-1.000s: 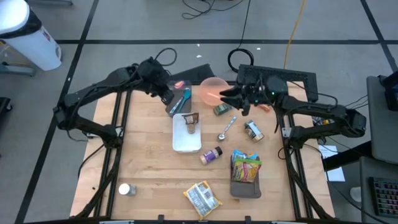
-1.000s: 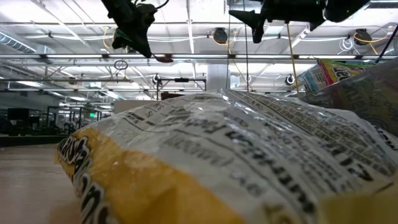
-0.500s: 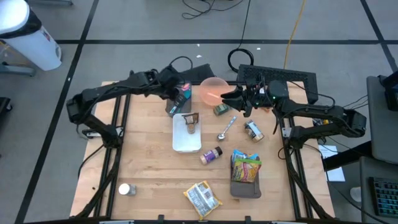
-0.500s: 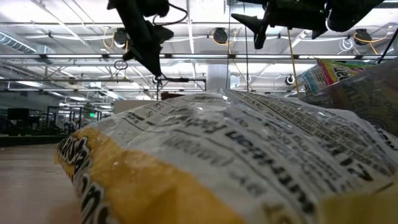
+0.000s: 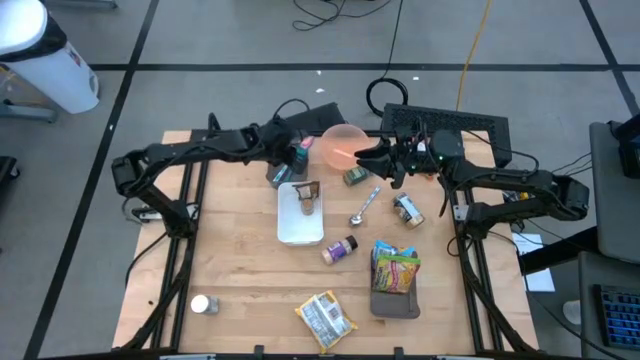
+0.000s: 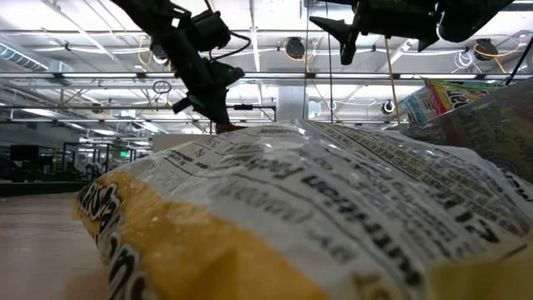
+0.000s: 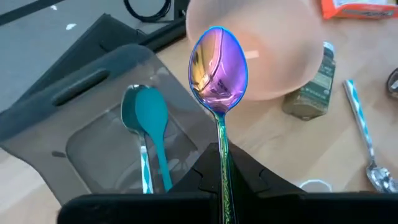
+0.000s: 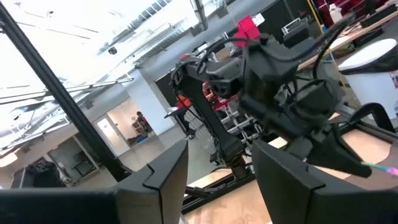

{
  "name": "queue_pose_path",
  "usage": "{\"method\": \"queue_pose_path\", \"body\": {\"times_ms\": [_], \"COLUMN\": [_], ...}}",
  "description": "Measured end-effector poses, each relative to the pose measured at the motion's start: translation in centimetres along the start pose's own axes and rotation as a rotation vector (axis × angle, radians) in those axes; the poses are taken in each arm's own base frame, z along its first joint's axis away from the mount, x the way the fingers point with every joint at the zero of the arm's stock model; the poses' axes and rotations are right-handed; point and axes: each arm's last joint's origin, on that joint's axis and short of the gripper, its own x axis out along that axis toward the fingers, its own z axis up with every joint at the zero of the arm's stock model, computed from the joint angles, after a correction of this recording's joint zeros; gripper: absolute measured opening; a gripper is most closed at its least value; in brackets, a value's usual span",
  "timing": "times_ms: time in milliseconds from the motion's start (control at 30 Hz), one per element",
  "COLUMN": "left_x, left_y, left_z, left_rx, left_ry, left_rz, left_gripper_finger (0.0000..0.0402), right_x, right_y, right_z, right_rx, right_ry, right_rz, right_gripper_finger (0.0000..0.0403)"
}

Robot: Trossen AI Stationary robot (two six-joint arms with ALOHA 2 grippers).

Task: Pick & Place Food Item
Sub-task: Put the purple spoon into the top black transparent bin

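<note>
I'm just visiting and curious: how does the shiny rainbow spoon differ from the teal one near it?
The iridescent spoon has a mirror-like purple-gold bowl; the teal spoon has a matte bowl of one plain colour. The iridescent spoon is clamped in the left gripper above the table, while the teal spoon lies loose inside the grey tray. Both are spoons with bowl ends pointing the same way.

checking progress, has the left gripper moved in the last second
Yes. In the high view the left gripper, shut on the iridescent spoon, has travelled rightward from beside the grey container toward the pink bowl.
</note>
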Motion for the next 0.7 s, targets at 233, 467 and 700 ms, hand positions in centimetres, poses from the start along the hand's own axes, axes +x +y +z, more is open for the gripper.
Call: {"method": "queue_pose_path", "body": {"times_ms": [233,467,700], "left_x": [1.4,2.6,2.8], "left_y": [0.3,0.8,1.5], "left_z": [-2.3,-4.2,-4.6], "left_rx": [-0.057,-0.162,-0.165], "left_ry": [-0.022,-0.072,-0.127], "left_rz": [0.071,0.092,0.187], "left_gripper_finger": [0.0008,0.0008,0.0008], "right_x": [0.0,0.1,0.1], "right_y": [-0.1,0.0,0.1], "right_z": [0.1,0.0,-0.1], "right_rx": [0.008,0.009,0.005], "right_ry": [-0.016,-0.025,-0.024], "right_rz": [-0.020,-0.031,-0.030], "right_gripper_finger": [0.0169,0.0169,0.0169]}}
